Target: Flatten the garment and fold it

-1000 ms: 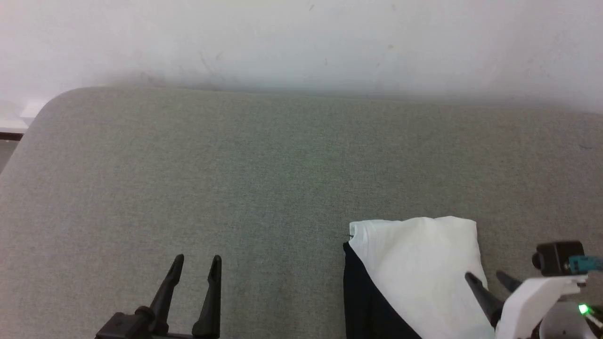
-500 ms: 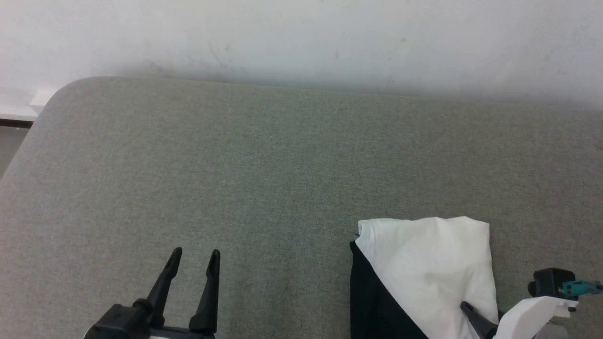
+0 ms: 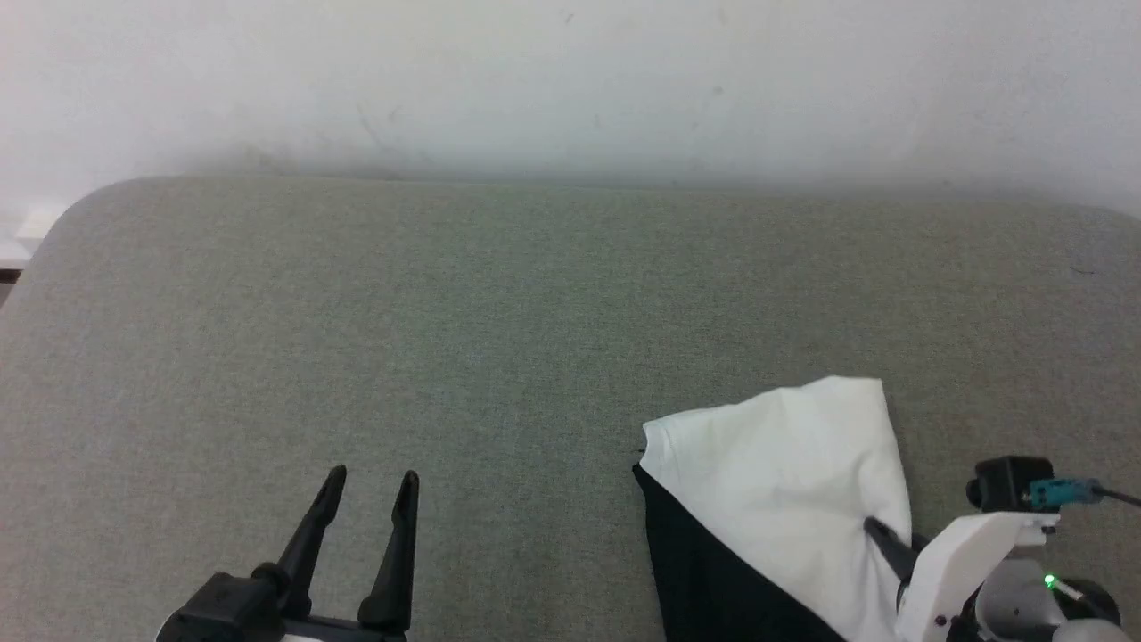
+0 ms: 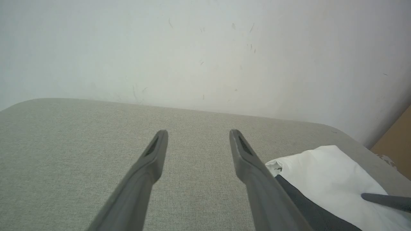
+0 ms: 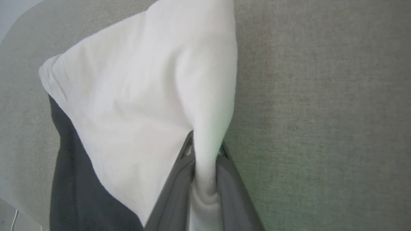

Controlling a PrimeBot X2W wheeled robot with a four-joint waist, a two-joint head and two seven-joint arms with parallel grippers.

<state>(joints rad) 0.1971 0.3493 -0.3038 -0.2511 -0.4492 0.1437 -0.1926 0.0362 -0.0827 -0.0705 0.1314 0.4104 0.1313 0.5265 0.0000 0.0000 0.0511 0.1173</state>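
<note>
grey-green woven cloth covers the counter (image 3: 499, 312), which spreads across the head view with rounded corners at the upper left and upper right of the frame. behind it stands a white wall (image 3: 570, 80) with faint scuffs and small dark marks. in the left wrist view a tan board (image 4: 399, 141) shows at the right edge of the frame, past the counter's far corner.

the garment (image 3: 784, 464) lies on the counter at the lower right of the head view and runs off the bottom edge. its white body is folded into a broad wedge with one corner toward the upper right, and a black part (image 3: 704, 571) shows from under it along the left side.

the right jaws are almost closed and pinch a fold of the white cloth near the garment's right edge. in the right wrist view the cloth bunches into a ridge between the two dark fingers (image 5: 173, 192) and rises from them toward the top of the frame. a white wrist shell (image 3: 958, 553) with a small green light (image 3: 1050, 583) and a black camera (image 3: 1007, 481) sits at the lower right of the head view.

the left jaws stand wide open and hold nothing, at the lower left of the head view, over the counter and well apart from the garment.
</note>
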